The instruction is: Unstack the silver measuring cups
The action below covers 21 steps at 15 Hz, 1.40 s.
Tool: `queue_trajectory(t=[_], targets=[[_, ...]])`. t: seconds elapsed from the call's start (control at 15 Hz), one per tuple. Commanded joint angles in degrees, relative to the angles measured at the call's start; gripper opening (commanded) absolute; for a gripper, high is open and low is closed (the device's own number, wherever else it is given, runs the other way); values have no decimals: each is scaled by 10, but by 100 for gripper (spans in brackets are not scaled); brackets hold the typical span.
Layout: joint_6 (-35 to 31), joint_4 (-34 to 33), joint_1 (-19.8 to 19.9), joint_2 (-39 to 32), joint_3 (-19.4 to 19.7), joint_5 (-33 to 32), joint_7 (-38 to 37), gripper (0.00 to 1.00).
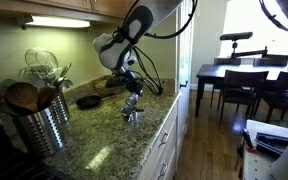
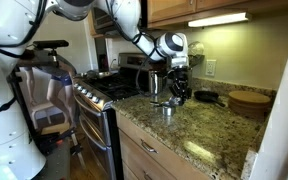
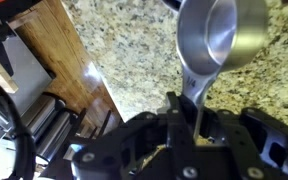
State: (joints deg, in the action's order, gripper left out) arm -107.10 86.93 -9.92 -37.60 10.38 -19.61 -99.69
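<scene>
In the wrist view a shiny silver measuring cup [image 3: 219, 35] hangs over the speckled granite counter [image 3: 124, 40], bowl facing the camera. Its thin flat handle [image 3: 194, 92] runs down between the black fingers of my gripper [image 3: 196, 125], which is shut on it. In both exterior views the gripper [image 1: 132, 92] [image 2: 177, 87] points down over the middle of the counter, with silver measuring cups [image 1: 132, 113] [image 2: 165, 104] right below it. Whether the held cup is clear of the others I cannot tell.
A large ribbed steel utensil canister [image 1: 39, 122] with wooden spoons and whisks stands near the camera. A black round pan [image 1: 88, 101] [image 2: 206, 97] lies behind the gripper. A stove [image 2: 109, 92], a wooden board [image 2: 249, 100] and the counter's front edge [image 1: 159, 125] bound the work area.
</scene>
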Motion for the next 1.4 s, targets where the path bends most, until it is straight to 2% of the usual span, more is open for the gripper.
queue_trajectory(t=[0.0, 0.53, 0.87, 1.33], targets=[[7, 58, 4, 48, 0, -3, -28, 1], [17, 116, 13, 74, 0, -2, -73, 1], [39, 129, 18, 80, 5, -10, -94, 1], [35, 131, 37, 71, 7, -5, -116, 1]])
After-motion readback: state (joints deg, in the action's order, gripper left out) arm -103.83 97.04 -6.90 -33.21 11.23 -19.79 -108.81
